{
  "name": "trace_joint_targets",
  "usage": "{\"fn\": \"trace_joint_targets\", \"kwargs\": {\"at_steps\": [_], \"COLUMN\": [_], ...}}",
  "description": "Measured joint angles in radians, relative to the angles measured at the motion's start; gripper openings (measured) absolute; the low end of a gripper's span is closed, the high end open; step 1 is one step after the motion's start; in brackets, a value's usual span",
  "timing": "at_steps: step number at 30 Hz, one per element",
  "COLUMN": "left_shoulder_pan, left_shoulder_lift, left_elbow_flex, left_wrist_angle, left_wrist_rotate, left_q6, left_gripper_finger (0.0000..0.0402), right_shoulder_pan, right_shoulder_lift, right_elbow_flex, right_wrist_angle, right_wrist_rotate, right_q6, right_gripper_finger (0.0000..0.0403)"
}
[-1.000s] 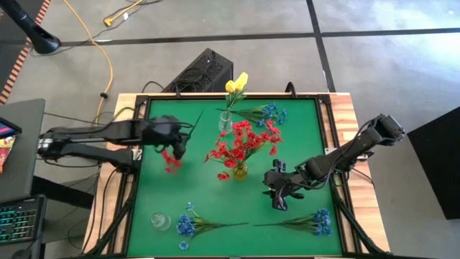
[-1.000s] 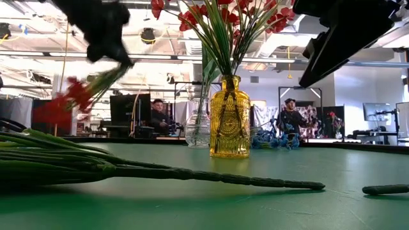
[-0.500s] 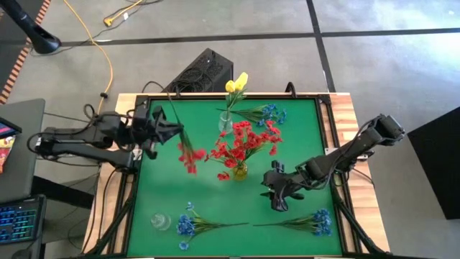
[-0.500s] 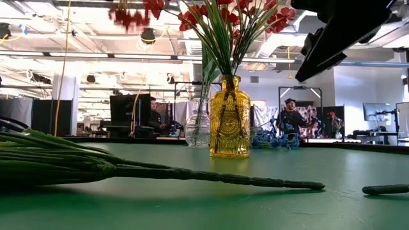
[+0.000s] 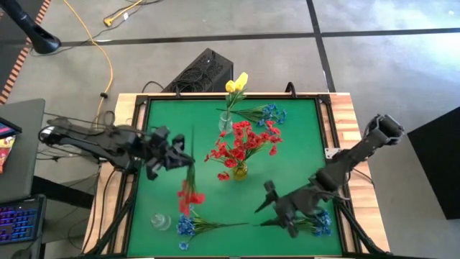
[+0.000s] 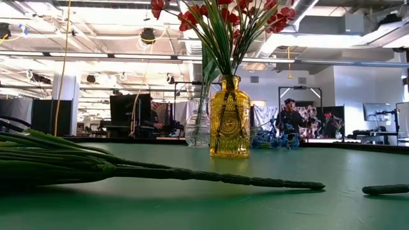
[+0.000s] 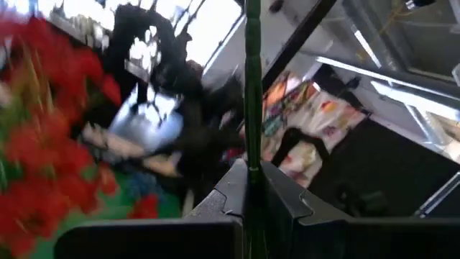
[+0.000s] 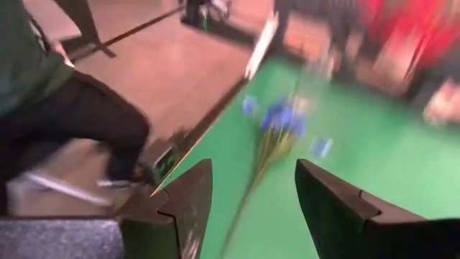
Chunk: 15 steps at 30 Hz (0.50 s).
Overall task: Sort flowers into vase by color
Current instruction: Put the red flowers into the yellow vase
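My left gripper [image 5: 184, 157] [image 7: 251, 183] is over the table's left half, shut on a red flower [image 5: 188, 196] held clear of the mat. The yellow vase [image 5: 239, 171] [image 6: 229, 118] at the centre holds several red flowers [image 5: 241, 141]. Behind it a clear vase [image 5: 226, 122] holds yellow tulips [image 5: 236, 84]. Blue flowers lie flat on the mat at the far side [image 5: 263, 113], near left [image 5: 191, 224] and near right [image 5: 313, 221]. My right gripper [image 5: 265, 200] [image 8: 253, 169] hangs open above the near right part of the mat, and a blue spray [image 8: 277, 126] shows beyond its fingers. My left gripper pinches the red flower's thin green stem [image 7: 251, 144] between its two fingers, about midway along it. The fingers come roughly level from the table's left and lie across the stem. The flower is lifted clear, its blooms [image 5: 188, 196] toward the near edge and its bare end [image 5: 192, 132] toward the far edge.
A small clear glass [image 5: 159, 221] stands at the near left corner. A long green stem [image 6: 192, 174] lies across the foreground of the low view. Black rails [image 5: 345, 122] frame the green mat. Bare mat lies between the yellow vase and the right rail.
My left gripper has risen and swung toward the near edge with the red flower. It has turned, so the blooms now point at the near edge, and the flower has left the low view. My right gripper has risen, rolled and moved toward the near edge, staying open.
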Motion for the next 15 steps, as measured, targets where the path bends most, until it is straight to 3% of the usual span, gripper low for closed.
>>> {"fn": "trace_joint_targets", "kwargs": {"at_steps": [8,11,15], "left_shoulder_pan": [-0.117,-0.143,-0.158], "left_shoulder_lift": [0.172,0.222,0.293], "left_elbow_flex": [0.0,0.0,0.0], "left_wrist_angle": [0.196,0.239,0.281], "left_wrist_rotate": [-0.005,-0.04,-0.084], "left_q6": [-0.056,-0.072,-0.098], "left_gripper_finger": [0.0007,0.0007,0.0007], "right_shoulder_pan": [0.129,0.135,0.105], "right_shoulder_lift": [0.0,0.0,0.0], "right_elbow_flex": [0.123,0.141,0.151], "right_wrist_angle": [0.031,0.12,0.171], "right_wrist_rotate": [0.238,0.322,0.387], "right_q6": [-0.882,-1.105,-1.285], "right_gripper_finger": [0.0204,0.0197,0.0193]}}
